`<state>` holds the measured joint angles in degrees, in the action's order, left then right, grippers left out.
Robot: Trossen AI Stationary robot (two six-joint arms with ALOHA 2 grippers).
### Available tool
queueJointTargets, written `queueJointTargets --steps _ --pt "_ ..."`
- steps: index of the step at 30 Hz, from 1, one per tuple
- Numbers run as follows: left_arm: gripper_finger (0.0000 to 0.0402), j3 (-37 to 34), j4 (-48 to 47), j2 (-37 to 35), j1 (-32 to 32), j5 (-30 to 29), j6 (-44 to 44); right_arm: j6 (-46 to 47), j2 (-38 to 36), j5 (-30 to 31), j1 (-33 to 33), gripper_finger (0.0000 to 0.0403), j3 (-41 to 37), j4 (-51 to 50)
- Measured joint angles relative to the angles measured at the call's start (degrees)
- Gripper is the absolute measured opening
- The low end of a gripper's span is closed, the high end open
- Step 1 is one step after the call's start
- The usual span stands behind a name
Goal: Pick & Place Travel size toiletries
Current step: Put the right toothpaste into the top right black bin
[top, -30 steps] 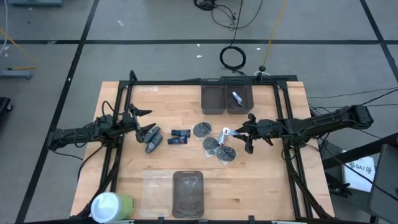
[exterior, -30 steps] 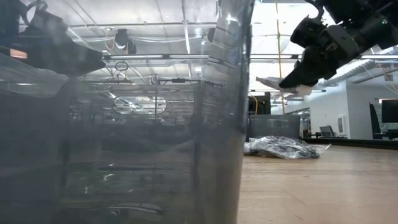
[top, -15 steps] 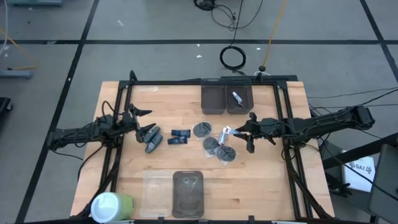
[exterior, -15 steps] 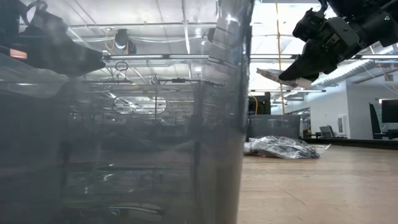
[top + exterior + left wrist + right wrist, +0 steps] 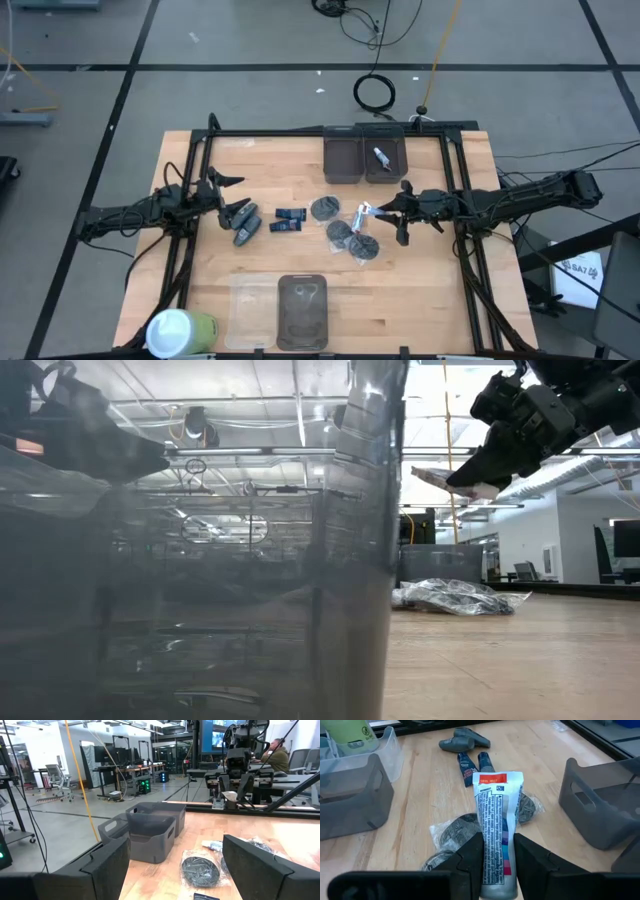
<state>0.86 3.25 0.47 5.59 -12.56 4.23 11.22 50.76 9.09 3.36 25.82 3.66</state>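
Right wrist view: the right gripper (image 5: 492, 857) has its fingers (image 5: 467, 855) pinched on the white tube (image 5: 495, 827), gripping it low on the body near the cap end, the red-banded end pointing away from the wrist.
Tube, where: lifted clear of the table (image 5: 430, 300); in the high view it shows as a white sliver (image 5: 363, 212) at the right gripper (image 5: 378, 211), over the round packets and short of the two dark bins.
Tube, handling: looks light and soft-walled; a judgement, but a squeeze tube like this will dent under hard pressure, and its glossy skin may slip; the hold across the flat width, close to the cap, seems the safest spot.
Round packets: dark grey discs in crinkly wrap (image 5: 324, 208), lying flat just under the tube; likely light and slippery, best taken edge-on.
Dark blue packs: two small ones (image 5: 290, 214) side by side, mid-table; slim, probably stiff enough for a grip across the width.
Grey bottles: a pair (image 5: 244, 222) close by the left gripper; rounded, so they may roll.
Left gripper: hovering over the table's left side (image 5: 222, 195), fingers spread wide, holding nothing.
Far bins: two (image 5: 343, 160), side by side at the far edge; the right-hand one (image 5: 385, 168) already holds a small white item (image 5: 381, 156).
Near bin: see-through tray (image 5: 302, 310) at the near edge; green-and-white cylinder (image 5: 180, 331) at the corner, not part of the job.
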Motion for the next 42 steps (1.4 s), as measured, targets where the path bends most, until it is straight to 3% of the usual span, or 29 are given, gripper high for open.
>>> queueJointTargets --steps 17,26,33,42 --pt "0.0310 0.00 0.02 0.00 0.01 0.00 0.00 0.06 0.00 17.63 0.00 0.0089 0.00 -0.02" --pt "0.0310 0.00 0.00 0.00 0.02 0.00 0.00 0.04 0.00 23.75 -0.02 0.0089 0.02 -0.07" --pt "0.0310 0.00 0.01 0.00 0.00 -0.02 0.00 0.03 0.00 33.39 -0.03 0.0089 0.02 -0.85" --pt "0.0310 0.00 0.02 0.00 0.01 0.00 0.00 0.04 0.00 34.29 -0.04 0.0089 0.02 -1.79"
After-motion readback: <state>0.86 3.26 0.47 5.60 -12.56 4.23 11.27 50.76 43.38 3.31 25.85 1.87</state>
